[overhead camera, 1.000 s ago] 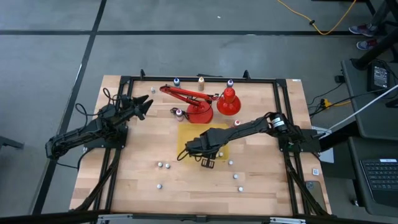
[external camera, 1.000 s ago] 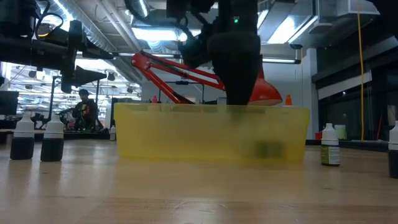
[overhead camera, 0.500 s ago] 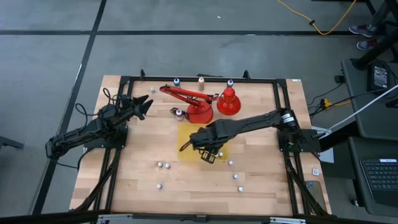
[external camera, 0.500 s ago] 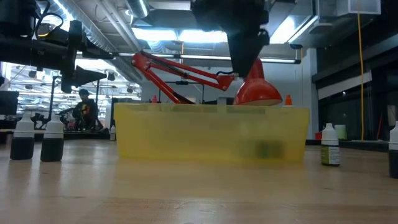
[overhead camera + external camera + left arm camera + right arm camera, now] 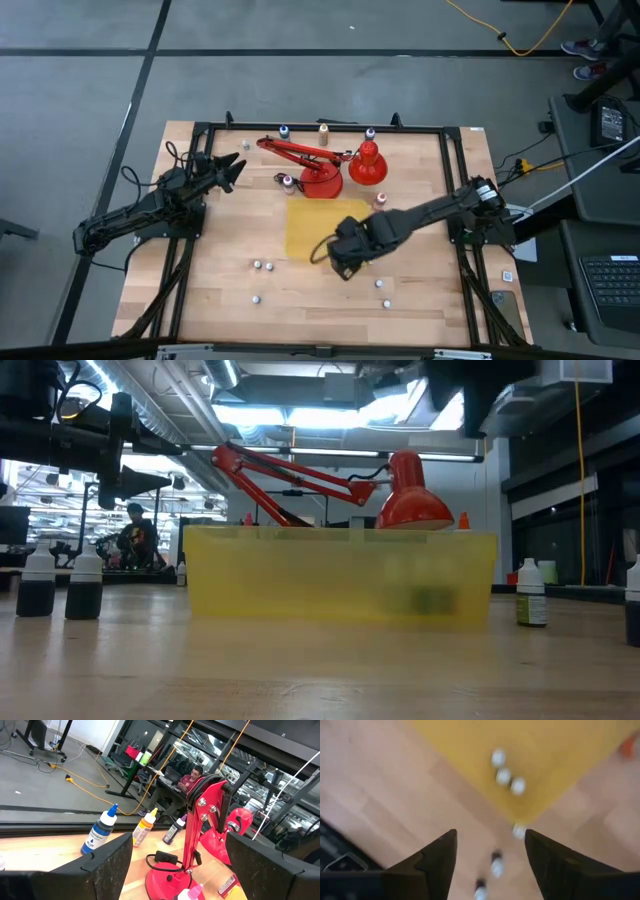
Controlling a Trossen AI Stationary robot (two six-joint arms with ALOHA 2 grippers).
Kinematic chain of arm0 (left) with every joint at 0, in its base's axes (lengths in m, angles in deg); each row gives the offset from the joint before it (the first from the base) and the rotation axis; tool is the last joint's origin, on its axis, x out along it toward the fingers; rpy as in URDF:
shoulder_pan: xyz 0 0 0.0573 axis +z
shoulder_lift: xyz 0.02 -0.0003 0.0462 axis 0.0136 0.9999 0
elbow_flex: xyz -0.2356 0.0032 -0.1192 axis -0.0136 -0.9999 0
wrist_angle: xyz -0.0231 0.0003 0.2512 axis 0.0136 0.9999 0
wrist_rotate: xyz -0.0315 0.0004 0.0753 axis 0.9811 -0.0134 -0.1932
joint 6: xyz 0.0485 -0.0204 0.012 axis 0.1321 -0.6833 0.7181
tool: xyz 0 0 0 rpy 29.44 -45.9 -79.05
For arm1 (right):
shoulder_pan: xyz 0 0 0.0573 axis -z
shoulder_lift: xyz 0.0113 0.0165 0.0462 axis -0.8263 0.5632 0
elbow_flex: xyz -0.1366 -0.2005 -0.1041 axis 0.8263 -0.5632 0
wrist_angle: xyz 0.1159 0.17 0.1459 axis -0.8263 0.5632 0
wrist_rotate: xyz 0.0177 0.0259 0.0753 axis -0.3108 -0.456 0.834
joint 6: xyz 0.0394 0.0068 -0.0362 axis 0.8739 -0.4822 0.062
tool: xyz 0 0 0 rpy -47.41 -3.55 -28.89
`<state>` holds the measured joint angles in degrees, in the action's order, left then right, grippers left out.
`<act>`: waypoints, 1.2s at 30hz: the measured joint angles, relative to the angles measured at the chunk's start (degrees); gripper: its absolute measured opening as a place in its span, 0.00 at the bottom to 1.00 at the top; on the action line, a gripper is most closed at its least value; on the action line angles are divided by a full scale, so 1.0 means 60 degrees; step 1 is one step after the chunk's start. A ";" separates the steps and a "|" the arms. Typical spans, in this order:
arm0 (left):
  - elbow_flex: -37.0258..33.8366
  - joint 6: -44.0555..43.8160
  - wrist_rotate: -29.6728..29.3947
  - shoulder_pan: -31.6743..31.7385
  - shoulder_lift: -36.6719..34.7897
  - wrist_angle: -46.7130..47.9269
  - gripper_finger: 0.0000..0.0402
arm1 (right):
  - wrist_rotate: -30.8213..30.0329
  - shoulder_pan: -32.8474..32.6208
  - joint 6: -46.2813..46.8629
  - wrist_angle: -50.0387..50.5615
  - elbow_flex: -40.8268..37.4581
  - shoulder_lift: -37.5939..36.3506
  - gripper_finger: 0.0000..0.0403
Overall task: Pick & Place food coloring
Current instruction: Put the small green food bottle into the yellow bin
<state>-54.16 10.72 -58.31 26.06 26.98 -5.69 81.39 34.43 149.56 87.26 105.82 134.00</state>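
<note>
The food coloring is a set of tiny white-capped bottles. Three of them point(image 5: 503, 776) stand in the yellow tray point(image 5: 315, 228) near its near right corner. Others stand on the table near the front: two point(image 5: 262, 266) left of the tray, one point(image 5: 256, 298) nearer the edge, three point(image 5: 383, 293) to the right. My right gripper point(image 5: 345, 268) hangs high over the tray's near right corner, pointing down, open point(image 5: 490, 850) and holding nothing. My left gripper point(image 5: 235, 168) waits at the far left, open point(image 5: 178, 842), pointing level at the lamp.
A red desk lamp point(image 5: 322, 165) stands behind the tray, its shade point(image 5: 368, 165) to the right. More bottles point(image 5: 323, 128) line the far rail, with one point(image 5: 287, 181) by the lamp base. A black frame point(image 5: 455, 200) borders the table. People sit in the room beyond.
My right gripper has risen out of the yellow tray, well above its rim, and gone toward the table's right and near edges, rolling about its own axis. It came up with nothing in it. The tray and bottles have stayed put.
</note>
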 joint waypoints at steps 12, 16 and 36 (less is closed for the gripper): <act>0.0000 0.0001 0.0000 0.0000 -0.0001 0.0000 0.78 | -0.0377 -0.1294 0.1018 -0.1213 -0.1517 -0.0024 0.59; 0.0000 0.0000 0.0002 0.0000 -0.0001 0.0001 0.78 | -0.0662 -0.1541 0.1026 -0.1366 -0.2024 -0.0058 0.59; 0.0000 0.0000 0.0000 0.0000 -0.0001 -0.0003 0.78 | -0.1617 -0.1636 0.0707 -0.4013 -0.5836 -0.1707 0.59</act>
<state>-54.16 10.72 -58.31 26.06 26.97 -5.70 71.69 24.61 153.80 63.18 70.81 123.76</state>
